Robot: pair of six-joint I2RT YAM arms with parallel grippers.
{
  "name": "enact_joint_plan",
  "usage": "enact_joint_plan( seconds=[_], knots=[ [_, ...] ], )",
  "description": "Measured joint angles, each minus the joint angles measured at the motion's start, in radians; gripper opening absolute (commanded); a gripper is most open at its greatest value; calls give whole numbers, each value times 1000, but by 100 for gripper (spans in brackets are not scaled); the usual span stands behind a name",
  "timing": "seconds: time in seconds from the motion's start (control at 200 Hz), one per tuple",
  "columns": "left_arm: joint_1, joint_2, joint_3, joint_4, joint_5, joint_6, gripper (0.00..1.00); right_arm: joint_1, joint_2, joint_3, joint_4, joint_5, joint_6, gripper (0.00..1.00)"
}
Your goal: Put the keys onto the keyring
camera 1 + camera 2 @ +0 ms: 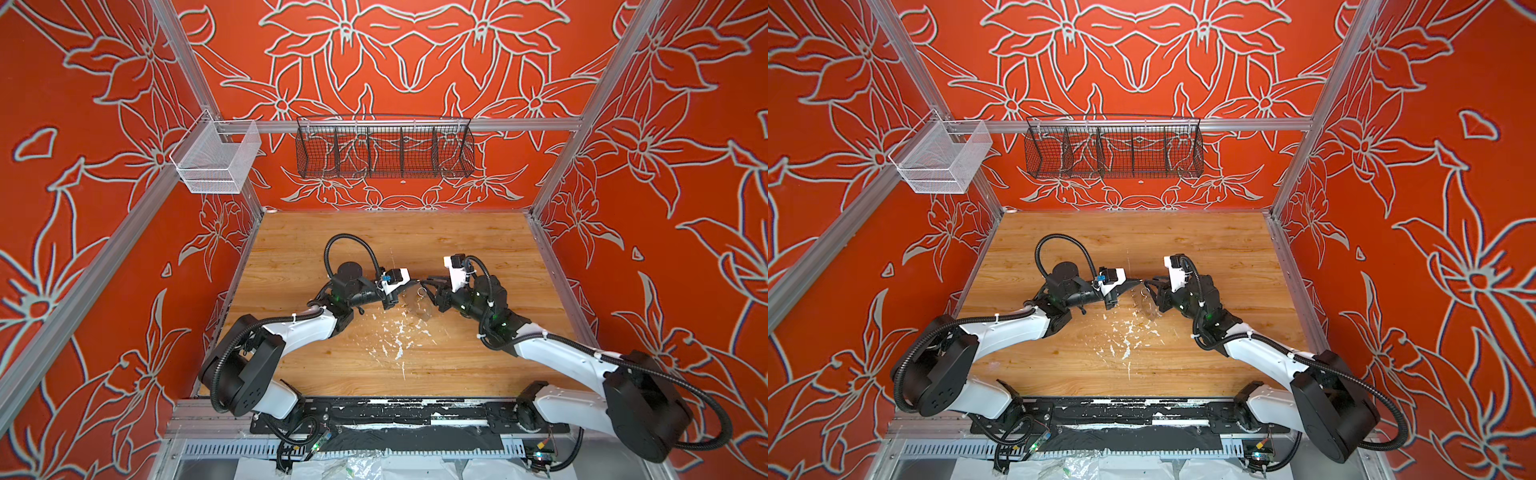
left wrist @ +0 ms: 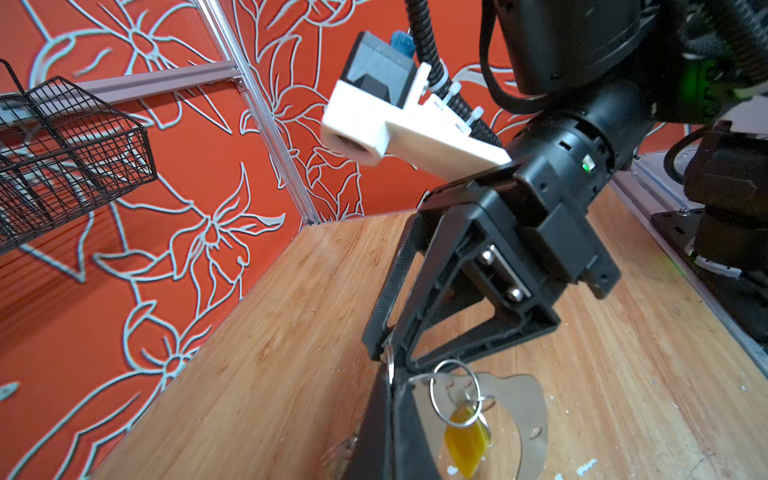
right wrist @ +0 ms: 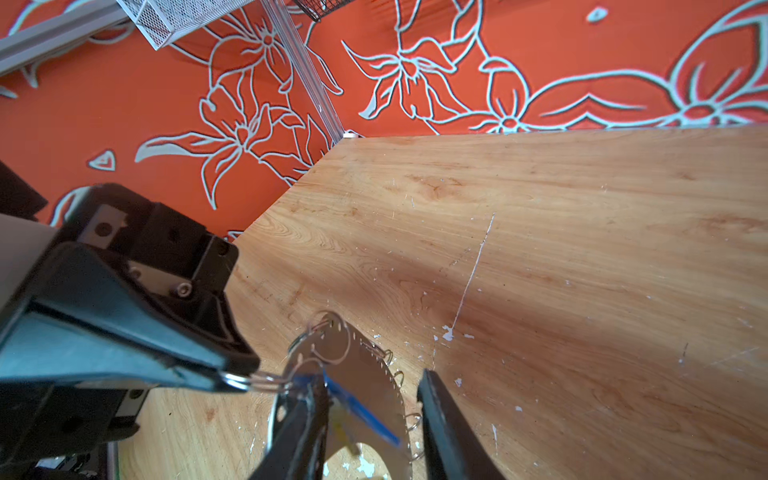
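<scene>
Your left fingers (image 3: 187,349) clamp the wire ring (image 3: 249,379); your right fingers (image 3: 440,415) stand apart astride the keyring (image 3: 370,374), seemingly gripping nothing. Withdraw them gently, avoiding the blue tag (image 3: 365,411).

Open tabletop (image 1: 374,237) behind — keyring (image 1: 419,302) mid-table
</scene>
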Motion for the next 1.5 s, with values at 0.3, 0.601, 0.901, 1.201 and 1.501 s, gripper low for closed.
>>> enact_joint_plan(
  seconds=[0.3,0.601,0.901,1.201,1.501],
  knots=[
    [3,0,13,-17,30,-20,0,-6,3,-1,2,-43,-46,43],
    [26,0,51,-75,70,-81,0,-3,17,-1,28,-52,-53,44],
    [45,6,57,-71,86,-135,0,3,17,-11,47,-58,-72,46],
    [63,21,75,-46,74,-173,0,30,11,-46,51,-86,-79,46],
    [66,21,76,-42,140,-174,0,30,0,-50,41,-79,-99,42]
  ],
)
